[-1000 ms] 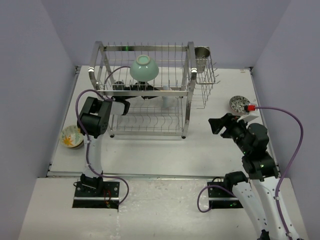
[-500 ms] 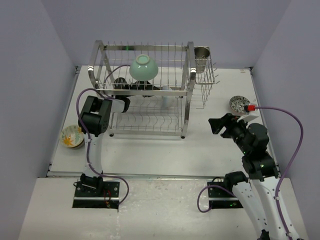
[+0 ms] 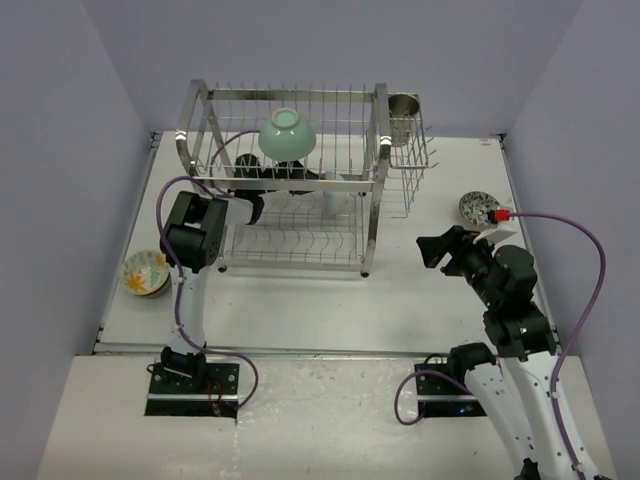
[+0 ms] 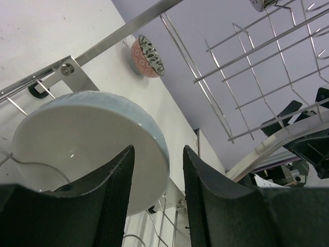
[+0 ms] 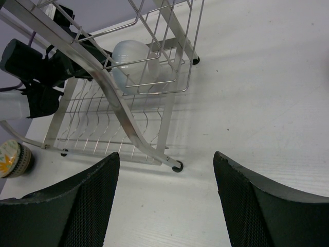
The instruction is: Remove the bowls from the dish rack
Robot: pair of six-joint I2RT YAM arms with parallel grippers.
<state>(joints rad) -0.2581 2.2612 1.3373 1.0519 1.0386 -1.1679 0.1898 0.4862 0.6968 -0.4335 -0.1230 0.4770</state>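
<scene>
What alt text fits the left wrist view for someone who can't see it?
The jaws of the left gripper stand open with the rim of a pale bowl in the gap between them, inside the dish rack. Beyond the rack's wires, a pinkish patterned bowl sits on the white table.

Four bowls: mint-green [image 3: 287, 135], pale [image 4: 77, 139], flowered [image 3: 145, 273], patterned [image 3: 479, 208]; one dish rack [image 3: 300, 95]; one steel cup [image 3: 404, 105].
</scene>
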